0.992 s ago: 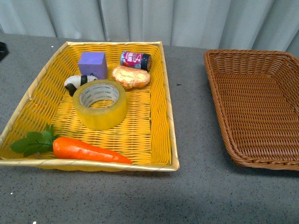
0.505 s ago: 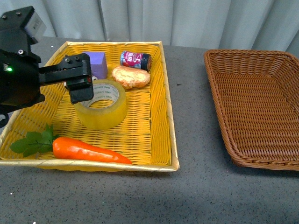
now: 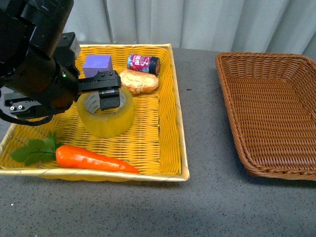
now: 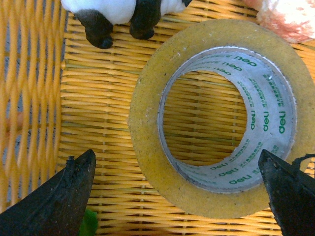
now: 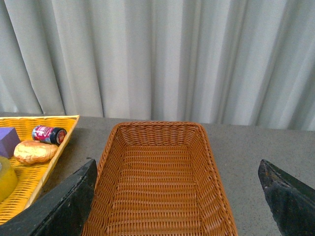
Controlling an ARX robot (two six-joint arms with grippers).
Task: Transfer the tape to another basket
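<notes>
The tape [image 3: 105, 118], a yellowish roll with a white printed core, lies flat in the yellow basket [image 3: 180, 129]. My left gripper [image 3: 104, 95] hangs over the roll, open and empty. In the left wrist view the tape [image 4: 146, 125] fills the space between the two black fingertips [image 4: 74, 196], and the left gripper [image 4: 184, 199] does not touch it. The brown wicker basket [image 3: 276, 118] stands empty to the right. My right gripper [image 5: 177, 201] is open and held back on the near side of the brown basket [image 5: 157, 182], facing it; it is out of the front view.
The yellow basket also holds a carrot [image 3: 94, 159], a purple cube [image 3: 97, 65], a small can [image 3: 144, 63], a bread roll [image 3: 139, 81] and a panda figure [image 4: 123, 10] next to the tape. A grey curtain hangs behind the grey table [image 3: 202, 148].
My left arm has come into the front view from the left and moved right until its open gripper is over the tape. The tape and baskets have not moved.
</notes>
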